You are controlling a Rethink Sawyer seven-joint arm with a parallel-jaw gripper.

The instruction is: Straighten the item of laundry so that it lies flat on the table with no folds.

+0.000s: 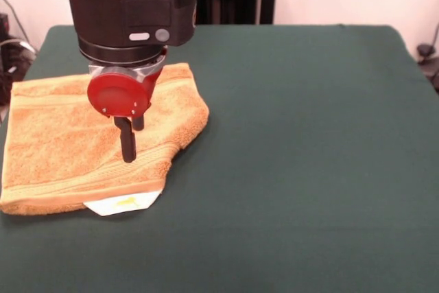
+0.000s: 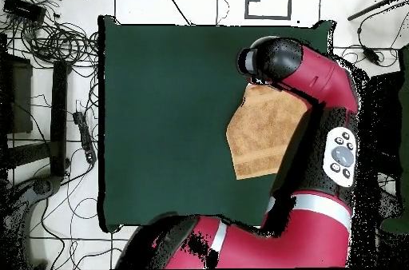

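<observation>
White tag (image 1: 123,202) peeks from the towel (image 1: 62,149), folded at the table (image 1: 309,135) edge; gripper (image 1: 130,143) fingers narrow, tips above the cloth.

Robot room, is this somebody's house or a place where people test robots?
Probably a robot lab, not a house. A big red arm works over a green-covered table holding only a towel, and tangled cables lie on the floor beside it.
</observation>
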